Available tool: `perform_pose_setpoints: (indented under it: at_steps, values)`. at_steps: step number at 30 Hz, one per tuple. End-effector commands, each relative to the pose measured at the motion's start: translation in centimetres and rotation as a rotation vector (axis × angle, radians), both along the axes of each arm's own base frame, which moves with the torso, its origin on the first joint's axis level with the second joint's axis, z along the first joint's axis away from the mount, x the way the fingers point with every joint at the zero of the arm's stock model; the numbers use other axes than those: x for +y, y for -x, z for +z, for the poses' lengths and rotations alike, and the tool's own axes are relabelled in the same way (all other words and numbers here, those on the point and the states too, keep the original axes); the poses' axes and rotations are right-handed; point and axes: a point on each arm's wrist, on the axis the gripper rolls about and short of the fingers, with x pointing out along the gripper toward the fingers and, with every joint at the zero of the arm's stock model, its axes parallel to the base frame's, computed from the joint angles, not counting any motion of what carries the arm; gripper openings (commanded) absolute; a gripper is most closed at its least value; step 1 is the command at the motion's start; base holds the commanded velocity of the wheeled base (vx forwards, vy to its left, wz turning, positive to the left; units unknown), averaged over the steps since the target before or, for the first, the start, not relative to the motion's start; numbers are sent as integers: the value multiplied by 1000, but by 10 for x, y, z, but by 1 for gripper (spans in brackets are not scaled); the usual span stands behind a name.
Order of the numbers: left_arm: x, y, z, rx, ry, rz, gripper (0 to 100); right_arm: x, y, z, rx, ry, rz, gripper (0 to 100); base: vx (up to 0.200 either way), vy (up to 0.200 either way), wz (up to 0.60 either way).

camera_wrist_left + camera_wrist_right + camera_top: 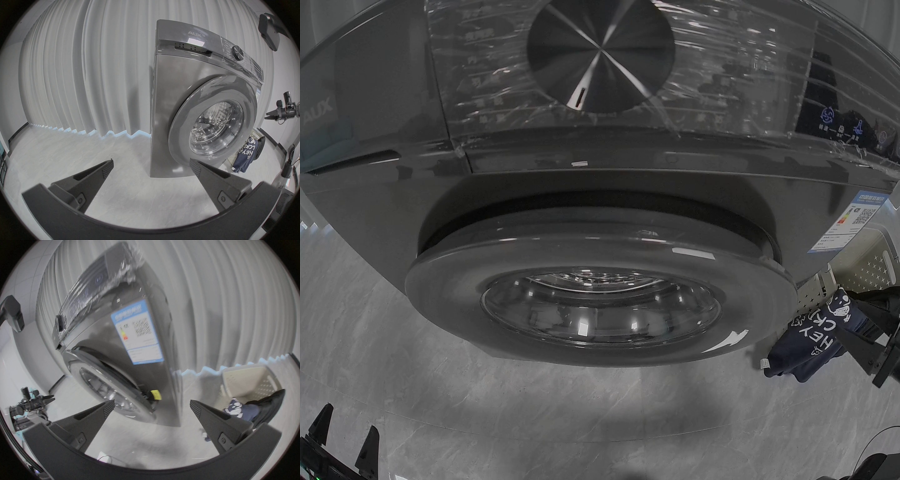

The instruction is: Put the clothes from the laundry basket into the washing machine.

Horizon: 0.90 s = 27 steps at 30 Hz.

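The grey washing machine (600, 187) stands right in front of me. Its round glass door (600, 306) lies against the front, and the drum shows through it. Beside the machine's right side stands a beige laundry basket (250, 380). A navy printed garment (815, 340) hangs over the basket's rim, with a black garment (270, 404) next to it. My right gripper (151, 415) is open and empty, a short way from the basket. My left gripper (151, 164) is open and empty too, low at the left (349, 419), facing the machine (206, 103) from a distance.
Pale tiled floor (550, 406) spreads around the machine. White curtains (93, 68) hang behind it. My right arm is off to the right side of the machine.
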Motion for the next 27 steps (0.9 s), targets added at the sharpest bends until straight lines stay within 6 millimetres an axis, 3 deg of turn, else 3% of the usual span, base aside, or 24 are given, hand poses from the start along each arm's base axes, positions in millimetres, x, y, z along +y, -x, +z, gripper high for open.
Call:
perform_pose_setpoints:
  at_steps: [1, 6, 18, 22, 27]
  values:
    - [0, 0, -5, 3, 1, 0, 100, 37, -41, 4, 101, -50, 128, 100, 0, 0, 0]
    - [0, 0, -5, 3, -1, 0, 100, 50, -44, 7, 94, -104, 160, 100, 0, 0, 0]
    - [0, 0, -5, 3, -1, 1, 100, 73, -64, -3, 120, -23, 218, 100, 0, 0, 0]
    - [0, 0, -5, 3, -1, 0, 100, 75, -60, -11, 148, -7, 243, 100, 0, 0, 0]
    - [0, 0, -5, 3, -2, 0, 100, 62, -41, -27, 178, 2, 287, 100, 0, 0, 0]
